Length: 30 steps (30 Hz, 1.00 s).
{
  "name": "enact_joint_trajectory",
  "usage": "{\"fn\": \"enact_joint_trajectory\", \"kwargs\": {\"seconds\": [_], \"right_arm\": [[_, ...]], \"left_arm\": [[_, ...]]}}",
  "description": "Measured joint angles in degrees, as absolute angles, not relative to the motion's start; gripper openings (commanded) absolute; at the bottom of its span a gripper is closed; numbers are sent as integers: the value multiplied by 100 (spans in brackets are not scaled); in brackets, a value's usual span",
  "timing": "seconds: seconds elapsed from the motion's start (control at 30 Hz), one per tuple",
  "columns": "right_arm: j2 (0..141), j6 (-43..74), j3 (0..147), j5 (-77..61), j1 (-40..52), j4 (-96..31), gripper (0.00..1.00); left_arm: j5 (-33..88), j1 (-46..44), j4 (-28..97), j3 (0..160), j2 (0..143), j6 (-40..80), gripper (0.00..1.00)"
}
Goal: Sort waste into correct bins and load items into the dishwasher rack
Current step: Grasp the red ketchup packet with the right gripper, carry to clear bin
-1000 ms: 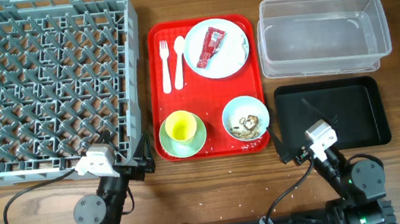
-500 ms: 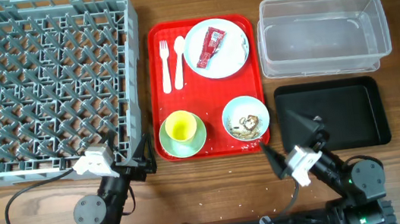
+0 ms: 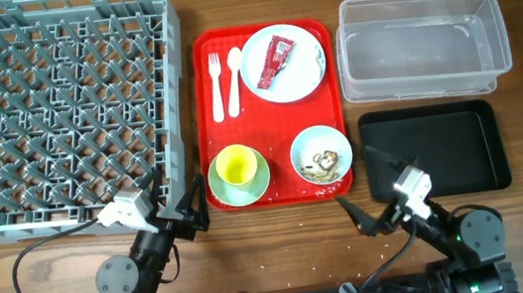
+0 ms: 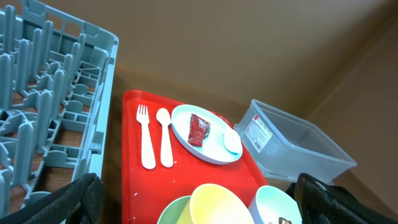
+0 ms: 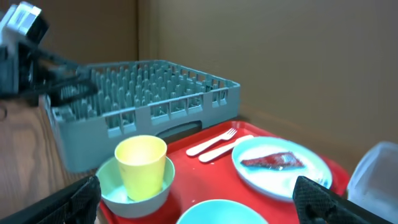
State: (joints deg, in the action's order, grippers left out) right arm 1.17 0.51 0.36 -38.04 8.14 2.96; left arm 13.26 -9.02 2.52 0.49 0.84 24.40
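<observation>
The grey dishwasher rack (image 3: 52, 107) fills the left. On the red tray (image 3: 281, 199) a pale plate (image 3: 284, 84) holds a red sachet (image 3: 277, 58) and a white napkin (image 3: 316, 56). A white fork (image 3: 217, 84) and spoon (image 3: 233, 82) lie beside it. A yellow cup (image 3: 235, 165) stands in a mint-green bowl (image 3: 258, 183). A light-blue bowl (image 3: 320, 142) holds food scraps (image 3: 324, 166). The clear tub (image 3: 424, 41) and black tray (image 3: 432, 151) are on the right. My left gripper (image 3: 174, 195) and right gripper (image 3: 367, 188) are open and empty, below the red tray's front corners.
Small crumbs lie scattered on the wooden table in front of the red tray. Cables run from both arm bases along the front edge. The left wrist view shows the cup (image 4: 224, 205) close ahead; the right wrist view shows the cup (image 5: 142, 163) and rack (image 5: 143, 93).
My right gripper has swung, with one finger now by the red tray's front right corner. My left gripper has turned slightly right.
</observation>
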Motion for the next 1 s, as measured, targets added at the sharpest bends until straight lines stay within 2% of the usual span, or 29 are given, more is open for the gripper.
{"fn": "enact_joint_trajectory", "kwargs": {"seconds": [0.1, 0.17, 0.33, 0.4, 0.47, 0.5, 0.57, 0.67, 0.8, 0.87, 1.0], "right_arm": [[169, 934, 150, -3673, 814, 290, 100], [489, 1221, 775, -3548, 814, -102, 100], [2657, 1299, 3881, -3177, 814, -2580, 100], [4160, 1109, 5664, -3109, 805, -4342, 100], [5551, 934, 7122, -3107, 814, -5240, 100], [5970, 930, 7463, -3122, 814, -5258, 100], [6589, 1138, 7701, -3500, 810, -5037, 100], [7319, 1249, 7738, -3962, 976, -4486, 100], [8296, 1590, 8425, -2064, 2213, -4956, 100], [9161, 1691, 9164, -1162, 2598, -5216, 95], [11054, 2005, 10322, -296, 2624, -5030, 84]], "left_arm": [[1494, -902, 296, 117, 84, 2453, 100], [1542, -902, 661, 585, 174, 2357, 100], [1354, -902, 2462, 3361, 1756, 2106, 100], [1315, -902, 3470, 4375, 2803, 2071, 100], [1315, -906, 4130, 4945, 3520, 2053, 100], [1293, -906, 4810, 5675, 4425, 2045, 100], [1293, -906, 5282, 6241, 5151, 2045, 100], [1293, -906, 5365, 6696, 5725, 2043, 100], [1291, -906, 5380, 6716, 5822, 2043, 100], [1293, -906, 5391, 6716, 5824, 2043, 100], [1293, -906, 5402, 6722, 5826, 2043, 100]]}}
